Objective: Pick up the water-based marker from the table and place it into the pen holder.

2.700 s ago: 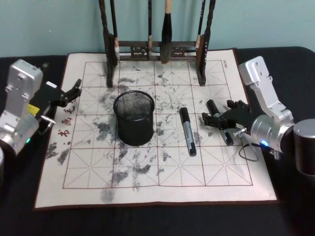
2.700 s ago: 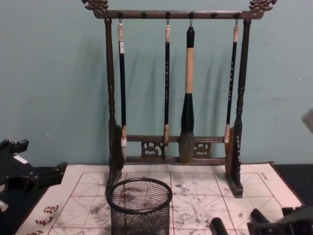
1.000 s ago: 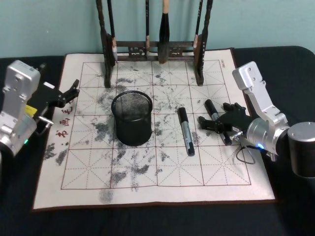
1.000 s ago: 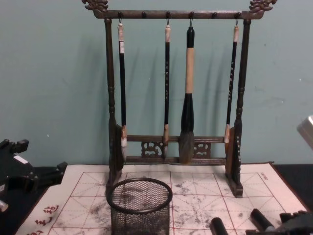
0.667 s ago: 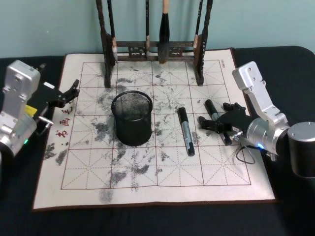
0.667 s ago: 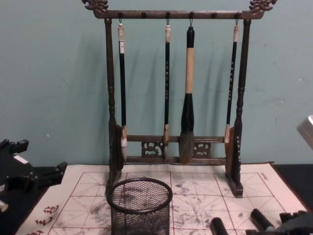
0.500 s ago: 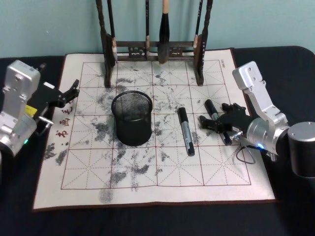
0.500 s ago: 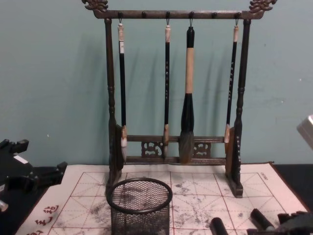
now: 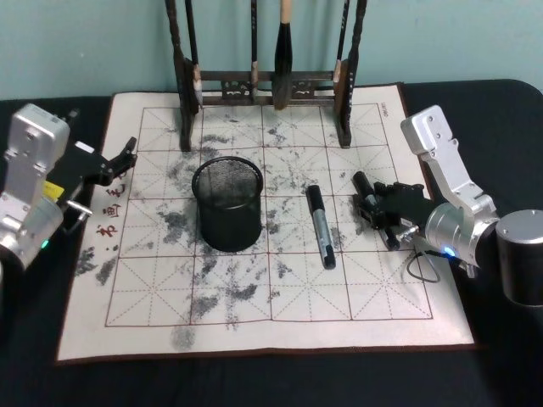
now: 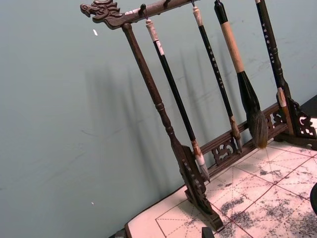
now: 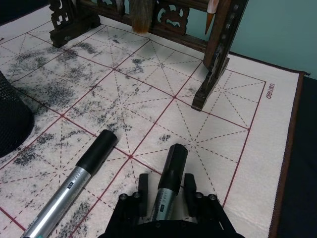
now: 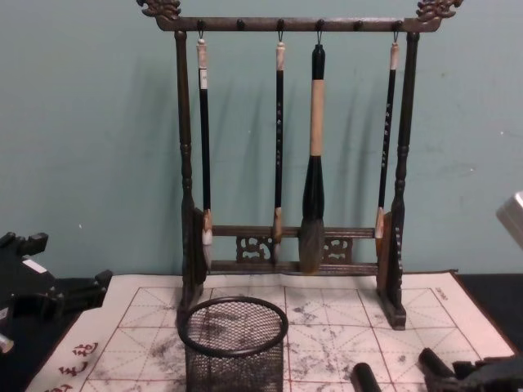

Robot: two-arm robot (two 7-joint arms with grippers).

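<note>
Starting at the left edge of the mat (image 9: 280,315), we've got the left gripper (image 9: 125,158) sitting idle by the red brush characters (image 9: 109,212), not touching any of the task stuff. Honestly we can't tell if it's open or closed.

Next along is the pen holder (image 9: 226,227), the little black mesh cup. It stands upright on the mat, a bit left of the middle, with nothing poking out of it as far as we can see. Behind it, along the mat's far edge, stands the dark wooden brush rack (image 12: 290,245) with four brushes (image 12: 315,155) hanging off its top bar.

Right of the holder, around the middle of the mat, there's another marker (image 9: 320,229) lying flat. Its black cap points toward the rack and its grey barrel toward the near edge. It's well apart from the holder and nothing is touching it.

Then, closer to the mat's right edge, we get the water-based marker (image 11: 172,166). It's lying on the mat too, just beside that first one, cap toward the rack's right foot. The right gripper (image 9: 376,200) is down low over its grey barrel. In the right wrist view the two black fingers (image 11: 143,188) are on either side of the barrel with small gaps still showing, so we'd call it open around the marker, not yet clamped on it. The dark table (image 9: 254,381) shows all around the mat.
</note>
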